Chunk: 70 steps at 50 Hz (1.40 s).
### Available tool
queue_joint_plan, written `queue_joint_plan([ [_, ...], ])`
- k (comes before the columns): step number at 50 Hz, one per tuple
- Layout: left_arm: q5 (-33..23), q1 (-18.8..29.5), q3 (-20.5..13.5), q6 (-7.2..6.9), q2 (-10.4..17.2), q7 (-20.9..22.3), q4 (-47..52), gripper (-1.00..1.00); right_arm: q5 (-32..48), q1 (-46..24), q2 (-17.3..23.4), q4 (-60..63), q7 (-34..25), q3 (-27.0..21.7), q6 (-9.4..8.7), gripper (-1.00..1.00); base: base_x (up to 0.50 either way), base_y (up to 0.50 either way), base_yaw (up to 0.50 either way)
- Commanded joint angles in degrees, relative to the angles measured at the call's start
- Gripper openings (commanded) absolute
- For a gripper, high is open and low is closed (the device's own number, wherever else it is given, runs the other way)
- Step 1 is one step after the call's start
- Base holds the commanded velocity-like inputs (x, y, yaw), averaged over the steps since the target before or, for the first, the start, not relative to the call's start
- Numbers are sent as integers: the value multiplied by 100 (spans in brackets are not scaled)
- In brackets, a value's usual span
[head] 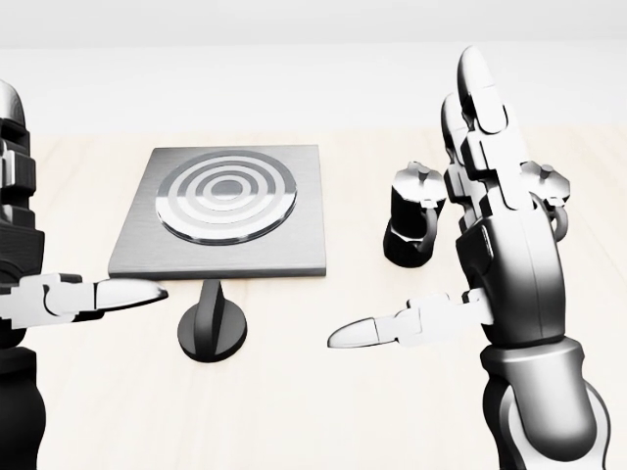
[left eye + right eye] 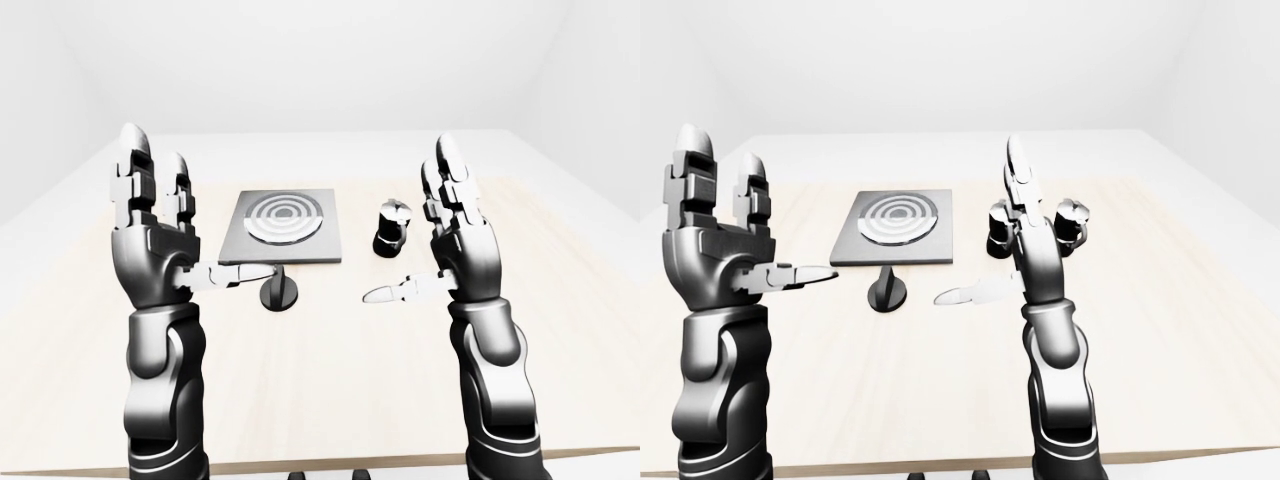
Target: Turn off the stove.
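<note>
The stove (image 1: 225, 211) is a flat grey square plate with a ringed silver burner, lying on the wooden table in the upper middle of the head view. Its black knob (image 1: 212, 328) stands on a round base just below the plate's lower edge. My left hand (image 2: 165, 235) is raised at the left, fingers spread open, thumb tip to the left of the knob. My right hand (image 2: 450, 240) is raised at the right, open and empty, thumb pointing left toward the knob.
A black moka pot (image 1: 413, 225) stands on the table right of the stove, partly behind my right hand. The light wooden table (image 2: 330, 380) stretches across the views, its near edge at the bottom. White walls and floor surround it.
</note>
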<state>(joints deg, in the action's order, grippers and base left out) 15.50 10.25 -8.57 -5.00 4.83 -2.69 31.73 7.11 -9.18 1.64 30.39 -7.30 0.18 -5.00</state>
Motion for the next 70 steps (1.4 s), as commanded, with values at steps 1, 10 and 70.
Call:
queue_joint_plan([
  [1, -25, -36, 32, 0, -20, 11, 11, 100, -34, 12, 0, -56, 20, -3, 0, 100, 0, 0, 0],
  [10, -70, -406, 265, 0, -169, 121, 360, 100, -101, 37, 13, -187, 52, -50, 0, 100, 0, 0, 0],
  [70, -1168, -2299, 1752, 132, -395, 982, -1233, 100, -249, 53, 22, -234, 103, -81, 0, 100, 0, 0, 0],
])
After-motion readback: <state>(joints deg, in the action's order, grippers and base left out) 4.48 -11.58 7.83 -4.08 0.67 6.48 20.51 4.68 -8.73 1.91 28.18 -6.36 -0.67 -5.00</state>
